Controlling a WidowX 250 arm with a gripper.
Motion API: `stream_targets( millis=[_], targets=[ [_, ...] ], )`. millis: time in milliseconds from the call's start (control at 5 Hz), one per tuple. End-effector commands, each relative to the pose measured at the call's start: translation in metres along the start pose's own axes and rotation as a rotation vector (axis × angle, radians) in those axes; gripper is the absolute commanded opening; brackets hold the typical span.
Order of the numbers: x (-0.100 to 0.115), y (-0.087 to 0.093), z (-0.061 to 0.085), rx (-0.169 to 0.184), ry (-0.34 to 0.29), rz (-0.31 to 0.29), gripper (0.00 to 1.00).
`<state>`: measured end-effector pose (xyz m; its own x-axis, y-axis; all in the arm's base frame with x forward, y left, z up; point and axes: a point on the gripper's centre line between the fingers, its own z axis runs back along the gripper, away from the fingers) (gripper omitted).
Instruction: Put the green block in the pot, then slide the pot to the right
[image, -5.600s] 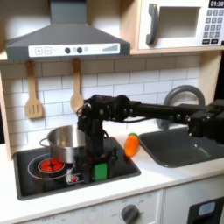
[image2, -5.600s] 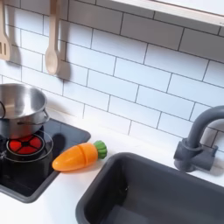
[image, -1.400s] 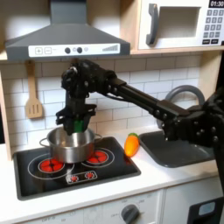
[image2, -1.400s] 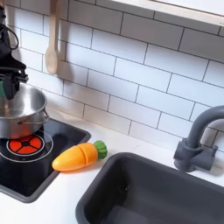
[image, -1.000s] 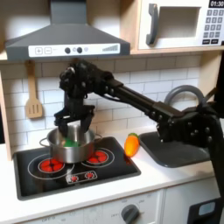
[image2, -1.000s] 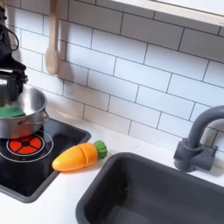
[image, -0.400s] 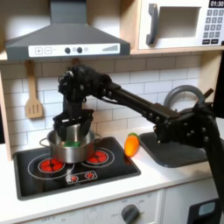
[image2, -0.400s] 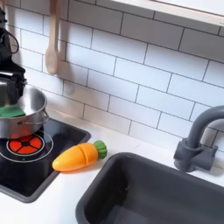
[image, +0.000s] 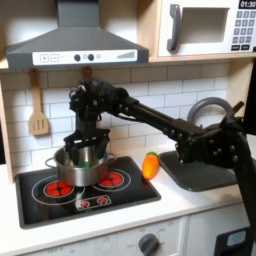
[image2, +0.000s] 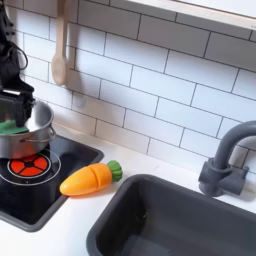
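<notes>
Steel pot (image: 78, 165), light and slick: take its rim. Green block (image2: 9, 127) inside; tool (image: 83, 150) spread above it.

Orange carrot toy (image2: 87, 179) lying on white counter (image2: 60, 236), just right of black stovetop (image: 120, 200), near sink basin (image2: 170, 222). Grey faucet (image2: 221, 155) far right. Wooden spoon (image2: 60, 45) and wooden spatula (image: 38, 105) hanging on white tile wall (image2: 160, 80). Range hood (image: 75, 42) above stovetop, microwave (image: 205, 27) upper right.
</notes>
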<state>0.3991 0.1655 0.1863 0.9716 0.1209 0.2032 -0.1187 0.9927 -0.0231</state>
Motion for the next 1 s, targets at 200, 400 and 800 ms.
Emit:
stream_targets(
  millis=[200,400,800],
  targets=[
    [-0.015,-0.012,-0.019,-0.026,0.063,-0.034,1.0],
    [-0.019,-0.024,-0.017,-0.03,0.066,-0.06,1.0],
    [-0.032,-0.043,-0.01,-0.04,0.066,-0.097,1.0]
  ],
)
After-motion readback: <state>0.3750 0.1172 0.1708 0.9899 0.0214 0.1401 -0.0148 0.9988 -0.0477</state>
